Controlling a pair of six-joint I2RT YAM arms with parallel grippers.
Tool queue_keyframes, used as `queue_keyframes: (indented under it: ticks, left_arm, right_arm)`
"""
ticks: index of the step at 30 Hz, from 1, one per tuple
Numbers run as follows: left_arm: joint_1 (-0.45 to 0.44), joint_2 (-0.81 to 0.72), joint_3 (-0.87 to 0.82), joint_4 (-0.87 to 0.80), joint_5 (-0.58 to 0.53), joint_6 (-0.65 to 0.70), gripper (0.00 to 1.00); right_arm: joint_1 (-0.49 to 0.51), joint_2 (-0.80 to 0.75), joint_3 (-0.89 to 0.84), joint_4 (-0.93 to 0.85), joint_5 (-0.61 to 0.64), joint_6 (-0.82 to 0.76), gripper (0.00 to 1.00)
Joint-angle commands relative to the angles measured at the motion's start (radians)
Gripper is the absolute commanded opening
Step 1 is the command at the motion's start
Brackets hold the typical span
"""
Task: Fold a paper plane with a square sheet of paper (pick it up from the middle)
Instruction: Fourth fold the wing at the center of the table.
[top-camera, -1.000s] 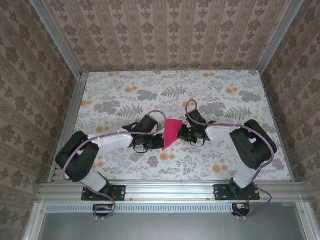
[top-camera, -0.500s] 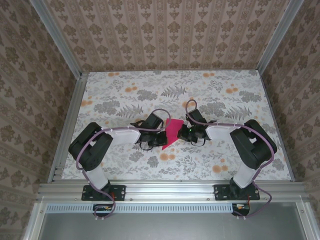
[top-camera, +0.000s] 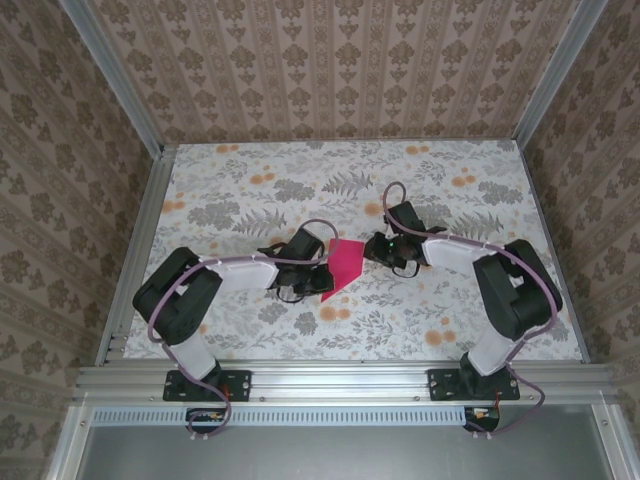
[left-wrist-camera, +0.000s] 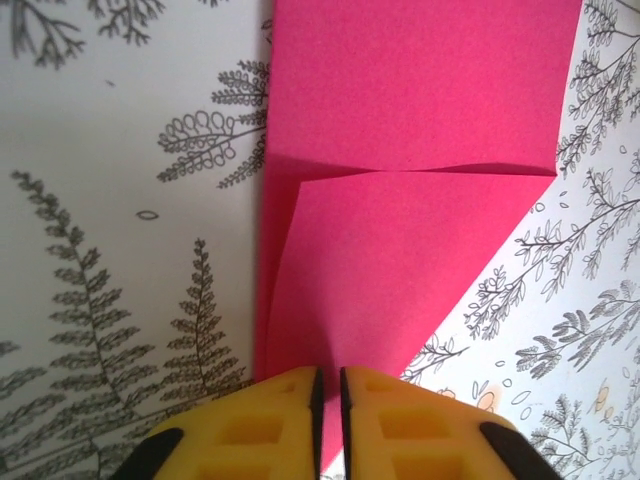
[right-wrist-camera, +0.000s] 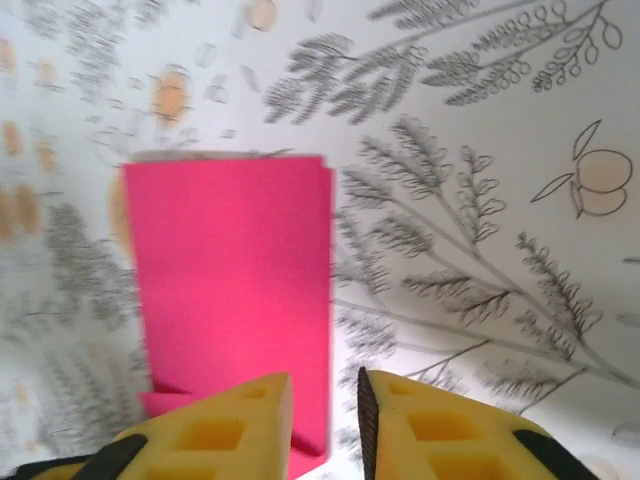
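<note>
The square sheet of paper (top-camera: 344, 263) is magenta-pink and lies folded on the floral table, a narrow strip with a point toward the near left. In the left wrist view the paper (left-wrist-camera: 410, 150) shows a flat upper part and a slanted flap running down to my left gripper (left-wrist-camera: 330, 405). Its yellow jaws stand a narrow slit apart at the pointed end, with pink in the gap. My left gripper (top-camera: 316, 282) sits at the paper's left edge. My right gripper (top-camera: 373, 251) is just off its right edge. The right gripper (right-wrist-camera: 325, 400) is open above the long edge of the paper (right-wrist-camera: 230, 260).
The floral tablecloth (top-camera: 250, 190) covers the table, with patterned walls on three sides and a metal rail (top-camera: 340, 378) along the near edge. Both arms reach inward toward the middle, and a cable loops above each wrist.
My right gripper has opened, let the paper go and pulled back a little to the right. The left jaws have parted slightly and the left elbow has swung. The paper stays in place.
</note>
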Motion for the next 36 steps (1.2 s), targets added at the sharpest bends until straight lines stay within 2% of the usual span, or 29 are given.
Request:
queue_keyframes:
  ticks: [1, 4, 7, 10, 15, 25, 30, 36]
  left_arm:
    - [-0.001, -0.055, -0.007, 0.004, 0.021, -0.011, 0.2]
    - [0.004, -0.102, 0.018, 0.017, 0.022, 0.015, 0.26]
    - [0.019, -0.111, 0.039, 0.008, 0.006, 0.051, 0.27]
    - [0.048, -0.085, 0.048, 0.01, 0.001, 0.071, 0.27]
    - [0.09, -0.004, 0.102, 0.032, 0.073, 0.067, 0.27]
    - [0.096, 0.032, 0.102, 0.05, 0.057, 0.054, 0.19]
    - [0.099, -0.059, 0.094, -0.01, -0.001, 0.105, 0.23]
    - [0.083, -0.173, 0.03, 0.05, 0.057, 0.099, 0.27]
  right_arm:
    - [0.002, -0.104, -0.061, 0.024, -0.055, -0.005, 0.37]
    - [0.005, -0.15, -0.113, 0.077, -0.114, 0.046, 0.43]
    - [0.019, -0.19, -0.154, 0.114, -0.125, 0.095, 0.49]
    - [0.035, -0.211, -0.191, 0.153, -0.104, 0.139, 0.58]
    - [0.069, -0.196, -0.217, 0.208, -0.078, 0.187, 0.67]
    - [0.104, -0.103, -0.19, 0.262, -0.092, 0.242, 0.68]
    - [0.109, -0.094, -0.19, 0.277, -0.093, 0.244, 0.67]
    - [0.11, -0.105, -0.212, 0.301, -0.089, 0.249, 0.68]
